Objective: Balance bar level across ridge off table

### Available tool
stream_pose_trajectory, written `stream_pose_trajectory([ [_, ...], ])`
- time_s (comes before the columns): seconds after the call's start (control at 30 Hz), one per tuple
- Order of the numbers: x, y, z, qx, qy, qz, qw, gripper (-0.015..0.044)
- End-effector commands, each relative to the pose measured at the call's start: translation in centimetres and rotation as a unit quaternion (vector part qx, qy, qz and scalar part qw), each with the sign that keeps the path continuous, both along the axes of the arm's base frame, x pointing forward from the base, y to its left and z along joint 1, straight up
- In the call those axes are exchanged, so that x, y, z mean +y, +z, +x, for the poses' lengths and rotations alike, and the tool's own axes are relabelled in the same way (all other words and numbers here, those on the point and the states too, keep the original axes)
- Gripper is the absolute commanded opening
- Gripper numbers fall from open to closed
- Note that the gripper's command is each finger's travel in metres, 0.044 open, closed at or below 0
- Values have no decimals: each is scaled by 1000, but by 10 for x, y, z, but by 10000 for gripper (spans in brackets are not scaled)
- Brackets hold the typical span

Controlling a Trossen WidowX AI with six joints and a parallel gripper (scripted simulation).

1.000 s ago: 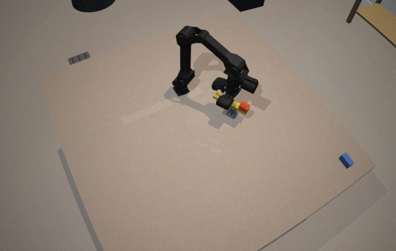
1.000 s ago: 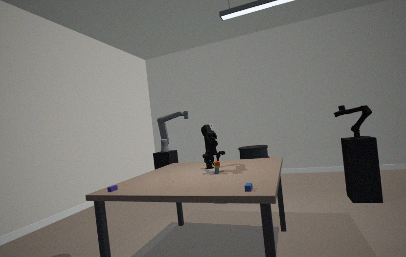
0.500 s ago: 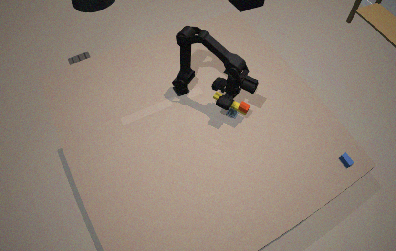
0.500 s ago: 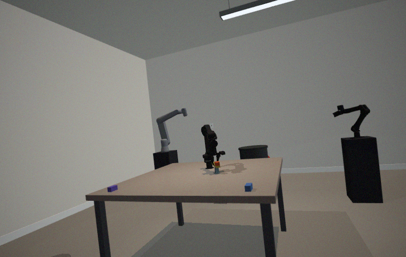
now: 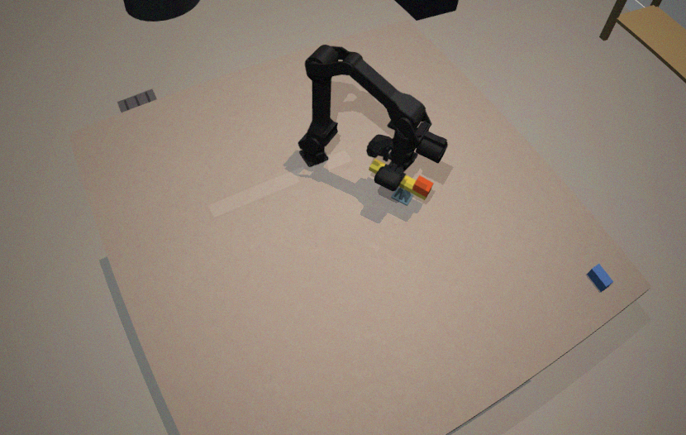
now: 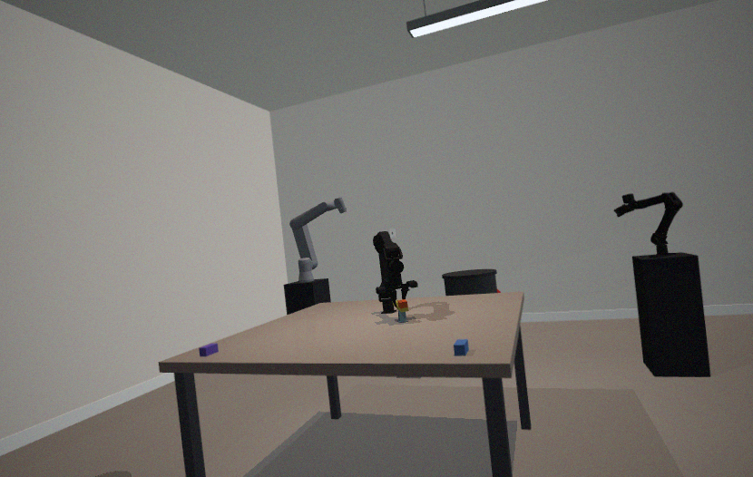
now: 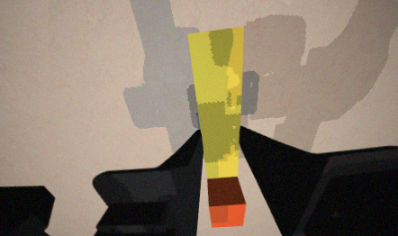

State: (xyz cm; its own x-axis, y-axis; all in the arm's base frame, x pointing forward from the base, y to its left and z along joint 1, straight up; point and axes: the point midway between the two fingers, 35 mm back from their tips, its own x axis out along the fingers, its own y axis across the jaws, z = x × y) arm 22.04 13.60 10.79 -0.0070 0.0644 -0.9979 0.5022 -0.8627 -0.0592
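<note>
Wrist view: black gripper (image 5: 397, 168) (image 7: 219, 131) partly open, clamped on the yellow bar (image 5: 407, 184) (image 6: 402, 309) (image 7: 220, 86) with an orange block on one end (image 5: 423, 186) (image 6: 402, 303) (image 7: 227, 204). From the top, held over the blue-grey ridge (image 5: 402, 196) (image 6: 402, 317); contact with it impossible to tell.

From here, the top view gives me only part of the yellow bar (image 5: 409, 183) (image 7: 217, 90): a dark piece of my gripper (image 5: 401, 164) (image 7: 219, 131) covers its middle stretch. I can't see the blue-grey ridge (image 5: 402, 196) (image 6: 401, 316) fully either; the bar and gripper overhead cut across it. Whether bar and ridge touch, I can't tell. In the wrist view the bar hides almost everything beneath it, leaving a thin bluish sliver beside the left-hand fingertip in the picture, and both fingers run off the bottom edge. The exterior view shows that whole cluster below my gripper too small to judge level.
</note>
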Motion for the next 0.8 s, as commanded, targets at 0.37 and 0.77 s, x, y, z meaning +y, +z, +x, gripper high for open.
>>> stream_pose_trajectory([
  [0.37,0,-2,0,0,-4,0,1000,0],
  [0.77,0,-3,0,0,-4,0,1000,0],
])
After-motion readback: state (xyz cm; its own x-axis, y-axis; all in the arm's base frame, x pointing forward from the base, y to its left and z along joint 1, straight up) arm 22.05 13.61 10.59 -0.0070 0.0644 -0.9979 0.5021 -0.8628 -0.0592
